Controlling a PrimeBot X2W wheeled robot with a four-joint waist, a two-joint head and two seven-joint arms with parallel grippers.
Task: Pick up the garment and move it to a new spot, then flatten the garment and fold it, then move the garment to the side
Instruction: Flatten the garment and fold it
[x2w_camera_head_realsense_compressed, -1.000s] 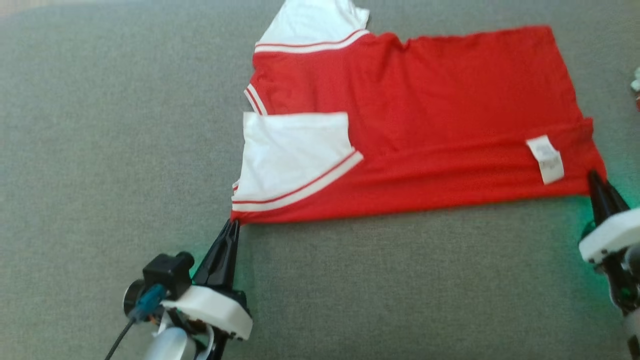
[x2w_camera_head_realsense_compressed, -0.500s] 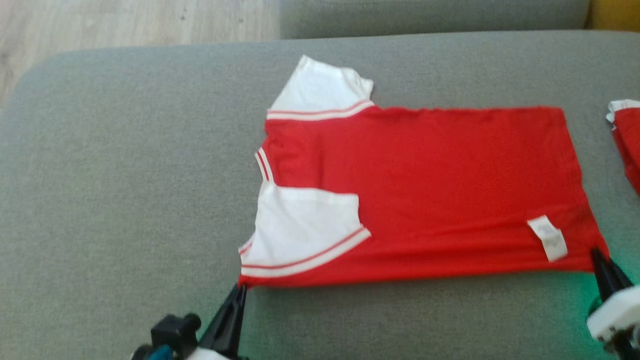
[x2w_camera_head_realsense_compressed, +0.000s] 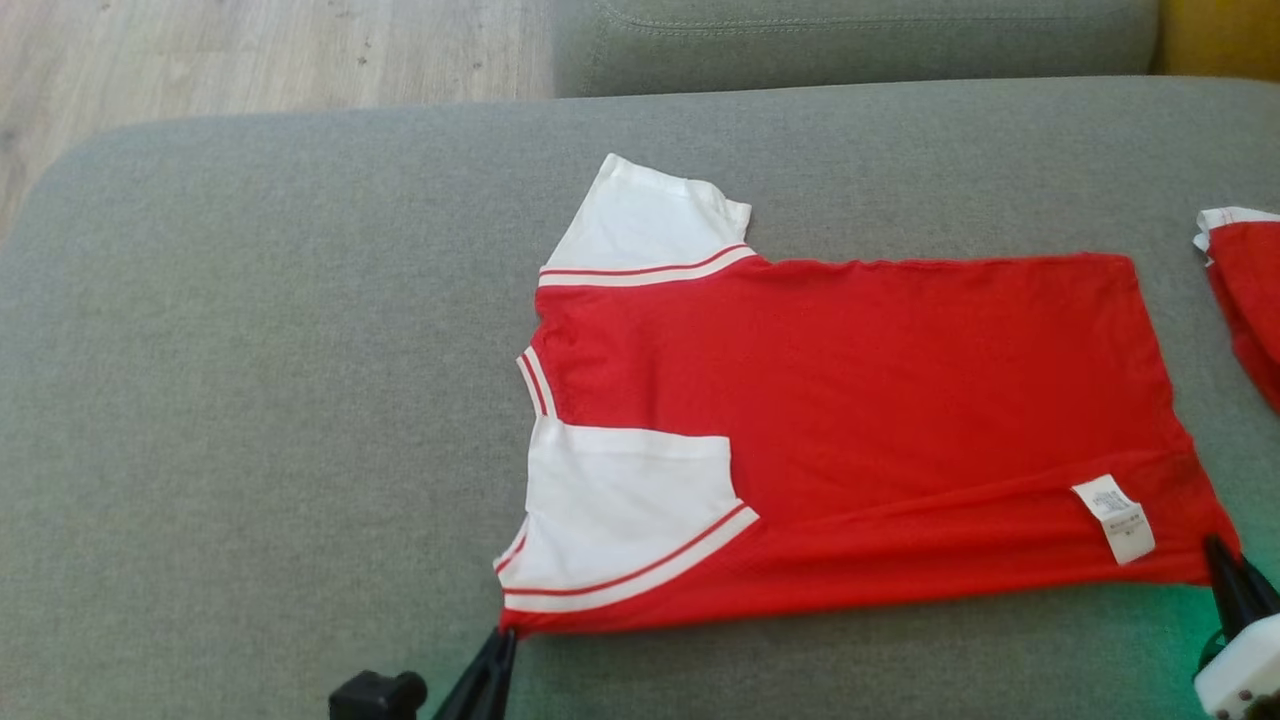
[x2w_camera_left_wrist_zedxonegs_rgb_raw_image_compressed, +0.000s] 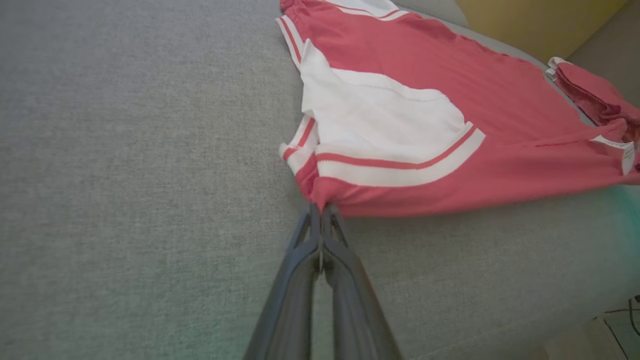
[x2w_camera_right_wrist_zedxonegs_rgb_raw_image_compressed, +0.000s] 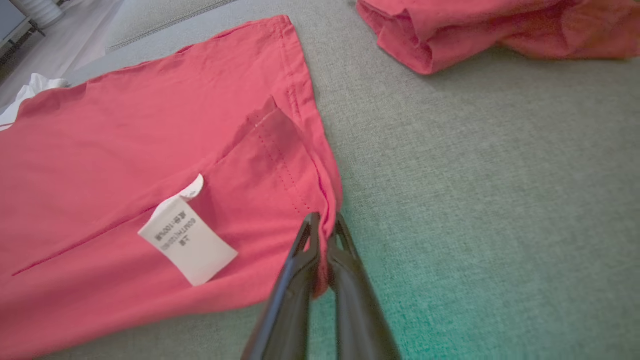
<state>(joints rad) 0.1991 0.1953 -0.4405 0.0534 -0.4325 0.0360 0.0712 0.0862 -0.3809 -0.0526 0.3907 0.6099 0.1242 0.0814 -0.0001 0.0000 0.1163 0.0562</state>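
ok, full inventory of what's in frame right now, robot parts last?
red short-sleeved shirt with white striped sleeves: one, red and white, on the cushion with its near side and near sleeve folded in over the body
white care label: one, white, on the shirt near its near right corner
second red garment: one, red with white trim, bunched at the cushion's right edge, apart from the shirt
grey fabric sofa cushion: one, grey, under both garments
pale wood floor: beyond the cushion, upper left
yellow surface: one, upper right corner, unidentifiable
left claw: one, dark, shut on the shirt's near left corner
right claw: one, dark, shut on the shirt's near right corner
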